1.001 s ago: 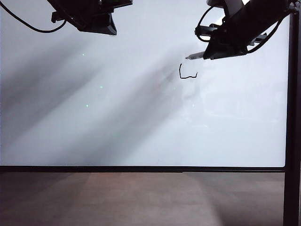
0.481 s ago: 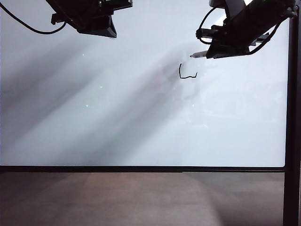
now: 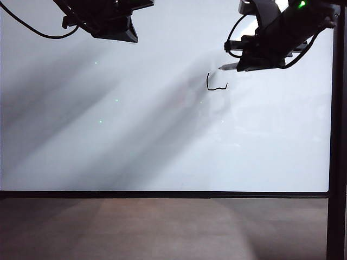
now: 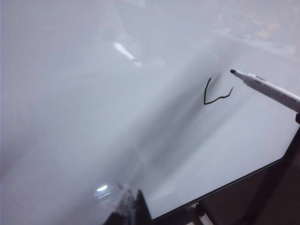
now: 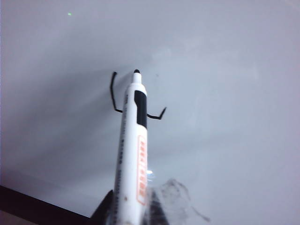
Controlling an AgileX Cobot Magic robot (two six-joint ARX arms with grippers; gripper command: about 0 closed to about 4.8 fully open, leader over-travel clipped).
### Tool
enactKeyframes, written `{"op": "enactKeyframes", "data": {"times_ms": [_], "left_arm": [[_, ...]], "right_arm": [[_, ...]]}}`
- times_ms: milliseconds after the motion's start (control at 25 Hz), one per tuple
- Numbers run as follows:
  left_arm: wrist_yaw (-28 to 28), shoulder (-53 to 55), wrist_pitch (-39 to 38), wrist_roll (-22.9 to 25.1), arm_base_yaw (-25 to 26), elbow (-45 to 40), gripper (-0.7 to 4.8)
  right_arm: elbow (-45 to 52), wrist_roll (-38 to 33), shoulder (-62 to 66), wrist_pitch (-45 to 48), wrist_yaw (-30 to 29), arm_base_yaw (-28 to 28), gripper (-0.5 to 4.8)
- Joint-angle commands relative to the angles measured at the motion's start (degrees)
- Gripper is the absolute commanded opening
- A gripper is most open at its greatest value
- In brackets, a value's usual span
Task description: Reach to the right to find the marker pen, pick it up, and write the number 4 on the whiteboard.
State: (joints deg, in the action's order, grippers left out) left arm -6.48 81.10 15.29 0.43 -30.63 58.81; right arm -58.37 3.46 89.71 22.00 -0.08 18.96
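Note:
The whiteboard [image 3: 162, 135] fills most of the exterior view. My right gripper [image 3: 244, 64] hangs at its upper right, shut on the marker pen [image 3: 227, 66], a white barrel with a dark tip pointing left. The number 4 [image 3: 216, 84] shows as a short black downstroke joined to a wavy crossbar that turns up at its end. The pen tip sits just above the crossbar's right end; contact with the board cannot be told. The right wrist view shows the pen [image 5: 132, 150] between the gripper's [image 5: 133, 206] fingers, over the strokes [image 5: 114, 93]. My left gripper [image 3: 122, 35] is at the upper left, shut and empty.
The board's black frame [image 3: 162, 194] runs along its lower edge, with brown floor [image 3: 162, 227] below. A black post [image 3: 337, 135] stands at the right edge. A black cable [image 3: 32, 28] loops from the left arm. The left wrist view shows the pen [image 4: 267, 87] and strokes [image 4: 213, 96].
My right gripper has shifted slightly right and tilted, and the pen tip has moved a little right. The drawn strokes look the same. The left arm has hardly moved.

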Motion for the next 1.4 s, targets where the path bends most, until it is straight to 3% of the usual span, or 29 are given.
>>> {"op": "enactKeyframes", "data": {"times_ms": [40, 961, 1402], "left_arm": [[0.2, -0.3, 0.6, 0.2, 0.0, 0.3, -0.05], [0.1, -0.3, 0.6, 1.3, 0.0, 0.3, -0.05], [0.1, -0.3, 0.6, 1.3, 0.0, 0.3, -0.05]], "right_arm": [[-0.4, 0.0, 0.4, 1.0, 0.5, -0.2, -0.07], [-1.9, 0.5, 3.7, 3.3, 0.0, -1.4, -0.07], [-1.8, -0.4, 5.0, -2.6, 0.0, -1.4, -0.07]]}}
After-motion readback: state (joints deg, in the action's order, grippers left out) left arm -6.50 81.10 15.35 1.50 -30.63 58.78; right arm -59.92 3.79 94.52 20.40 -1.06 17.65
